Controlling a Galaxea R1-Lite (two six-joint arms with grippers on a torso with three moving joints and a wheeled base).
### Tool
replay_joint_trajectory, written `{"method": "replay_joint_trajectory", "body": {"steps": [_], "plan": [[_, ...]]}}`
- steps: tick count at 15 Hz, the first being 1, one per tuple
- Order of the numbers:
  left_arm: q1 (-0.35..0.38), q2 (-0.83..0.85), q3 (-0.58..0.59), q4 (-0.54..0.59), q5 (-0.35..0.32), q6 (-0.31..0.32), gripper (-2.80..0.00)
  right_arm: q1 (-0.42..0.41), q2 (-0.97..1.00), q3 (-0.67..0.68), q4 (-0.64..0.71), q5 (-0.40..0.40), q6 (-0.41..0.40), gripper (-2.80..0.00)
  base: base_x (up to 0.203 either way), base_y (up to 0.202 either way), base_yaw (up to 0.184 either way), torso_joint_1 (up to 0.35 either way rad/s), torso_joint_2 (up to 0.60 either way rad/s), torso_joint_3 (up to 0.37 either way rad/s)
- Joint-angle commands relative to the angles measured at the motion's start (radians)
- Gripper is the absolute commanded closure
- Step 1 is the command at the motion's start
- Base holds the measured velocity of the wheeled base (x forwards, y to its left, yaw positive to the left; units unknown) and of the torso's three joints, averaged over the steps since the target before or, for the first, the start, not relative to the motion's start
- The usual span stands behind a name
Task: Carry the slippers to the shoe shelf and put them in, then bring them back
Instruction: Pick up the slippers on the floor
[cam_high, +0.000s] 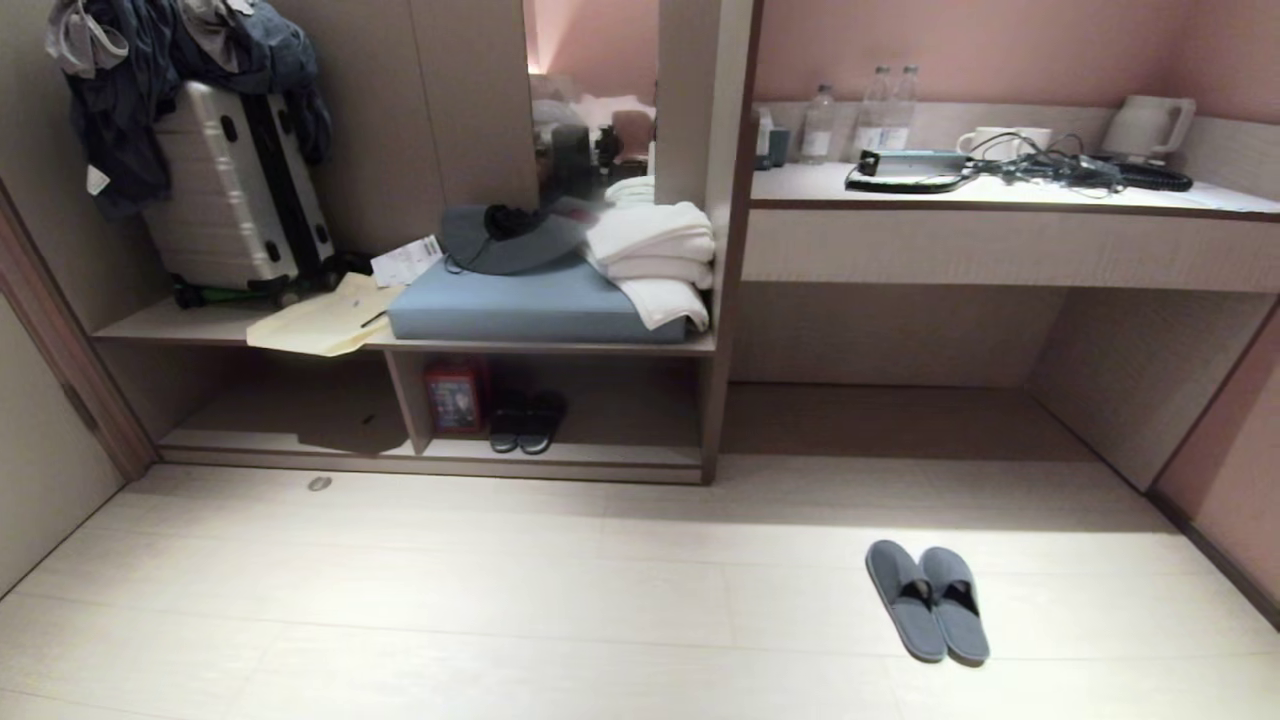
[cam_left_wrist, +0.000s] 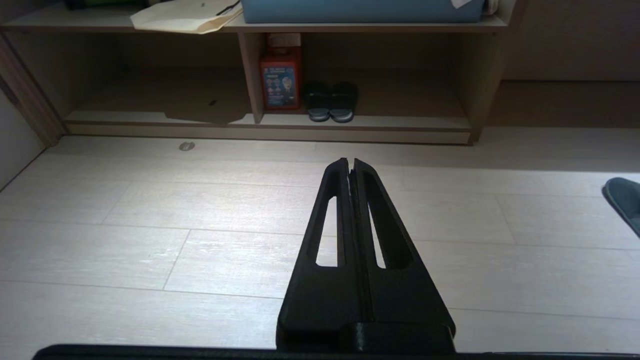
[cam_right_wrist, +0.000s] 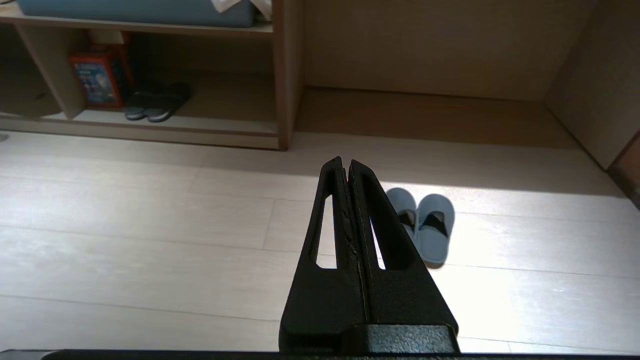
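Slippers (cam_high: 928, 600) lie side by side on the floor, well right of the shelf (cam_high: 560, 450), untouched. Soft, light and floppy, they look best pinched together at the straps. Left gripper (cam_left_wrist: 350, 162) and right gripper (cam_right_wrist: 346, 162) hover clenched, empty.

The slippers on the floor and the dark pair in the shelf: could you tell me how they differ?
The slippers are grey-blue; the dark pair is near black. The slippers lie on the open, lit floor; the dark pair sits in the shaded shoe shelf, beside a red box. Both pairs lie side by side, soles down.
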Motion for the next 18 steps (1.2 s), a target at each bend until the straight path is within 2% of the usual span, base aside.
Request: {"method": "replay_joint_trajectory", "body": {"steps": [1,18], "plan": [[0.0,0.0,0.0,0.0,0.0,-0.001,0.0,0.001,0.001,0.0,0.0,0.0,0.0,0.0,0.0,-0.194,0.001,0.0,0.0,0.002],[0.0,0.0,0.002,0.0,0.0,-0.001,0.0,0.001,0.0,0.0,0.0,0.0,0.0,0.0,0.0,-0.197,0.001,0.003,0.0,0.001]]}}
